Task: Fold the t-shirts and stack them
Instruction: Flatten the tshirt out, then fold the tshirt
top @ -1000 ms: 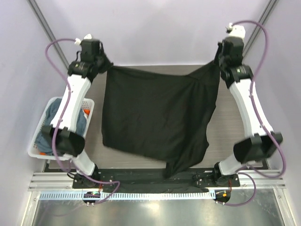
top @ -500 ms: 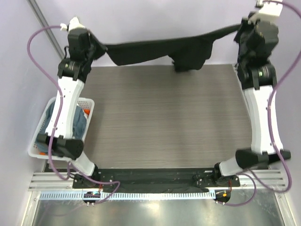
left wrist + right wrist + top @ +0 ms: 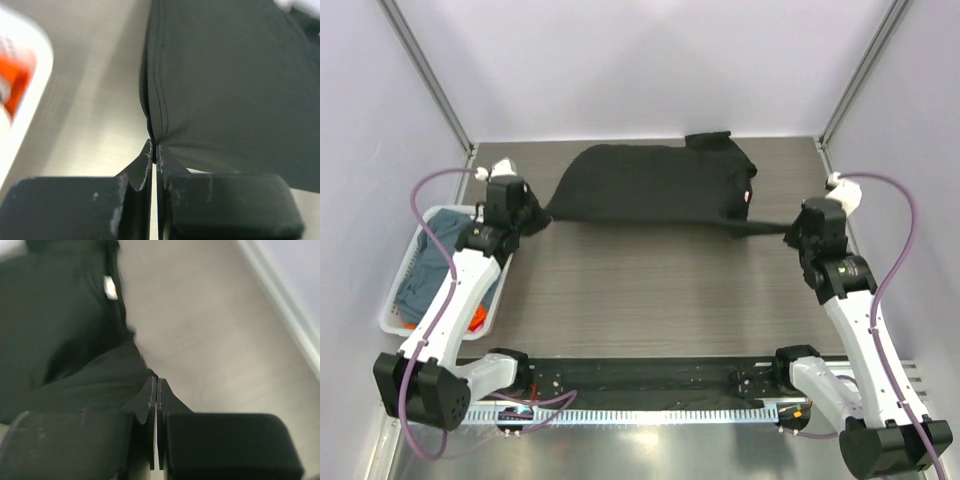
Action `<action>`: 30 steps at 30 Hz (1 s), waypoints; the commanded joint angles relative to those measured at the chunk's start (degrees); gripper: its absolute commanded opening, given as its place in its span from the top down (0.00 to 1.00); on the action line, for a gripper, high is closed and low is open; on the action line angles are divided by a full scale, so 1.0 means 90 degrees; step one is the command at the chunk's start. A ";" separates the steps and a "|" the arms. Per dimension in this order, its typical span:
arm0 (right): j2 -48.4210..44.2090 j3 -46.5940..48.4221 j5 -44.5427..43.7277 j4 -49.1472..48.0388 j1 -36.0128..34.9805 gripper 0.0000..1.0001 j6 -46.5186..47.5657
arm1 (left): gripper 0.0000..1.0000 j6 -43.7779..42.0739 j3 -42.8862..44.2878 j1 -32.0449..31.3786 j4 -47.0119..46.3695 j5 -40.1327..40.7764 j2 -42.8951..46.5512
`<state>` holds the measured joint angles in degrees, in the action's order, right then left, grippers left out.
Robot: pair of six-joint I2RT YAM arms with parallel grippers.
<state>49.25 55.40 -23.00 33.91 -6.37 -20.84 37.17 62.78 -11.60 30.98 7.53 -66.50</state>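
Object: plain black cloth t-shirt (image 3: 650, 185) is held stretched between the raised grippers, right of and beyond the white lattice-sided plastic basket (image 3: 388, 322) | Grip: left gripper (image 3: 154, 152) and right gripper (image 3: 156, 390) are each pinched tight on a shirt edge | Risk: the thin pinches may slip under tension, leaving wrinkles.

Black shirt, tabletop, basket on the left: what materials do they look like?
The black t-shirt looks like soft matte cloth: it drapes, with a stitched hem. The tabletop: probably grey wood-grain laminate, finely streaked. The basket: likely white moulded plastic, perforated wall.
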 commanded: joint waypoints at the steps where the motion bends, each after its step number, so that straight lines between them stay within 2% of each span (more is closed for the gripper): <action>1: -0.0617 -0.0694 -0.0287 0.0704 0.0034 0.99 -0.1208 | 1.00 -0.0048 -0.0928 0.0048 -0.0259 -0.0270 0.0630; 5: -0.0766 -0.1214 0.0260 0.0988 0.0015 0.99 -0.1874 | 1.00 0.0401 -0.1750 0.0048 -0.0298 -0.0650 0.0739; 9: -0.0426 -0.1067 0.0523 0.1213 0.0024 0.99 -0.2381 | 1.00 0.0597 -0.1985 0.0048 0.0141 -0.0749 0.0251; 14: -0.0141 -0.1350 0.0496 0.1213 0.0015 0.99 -0.2625 | 1.00 0.0782 -0.2171 0.0048 0.0190 -0.0613 -0.0101; 22: -0.0034 -0.1331 0.0184 0.0724 0.0015 0.99 -0.2304 | 1.00 0.0948 -0.2006 0.0048 0.0200 -0.0329 -0.0130; 26: 0.0404 -0.1195 -0.0110 0.0471 0.0024 0.99 -0.1963 | 1.00 0.0997 -0.1849 0.0048 0.0103 -0.0251 -0.0365; 30: 0.0942 -0.1038 0.0836 -0.0085 0.0015 0.99 -0.1103 | 1.00 0.1026 -0.1703 0.0048 -0.0054 -0.0300 -0.0618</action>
<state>55.40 43.09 -19.14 39.38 -6.35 -36.84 45.30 44.84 -11.49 32.84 3.46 -71.05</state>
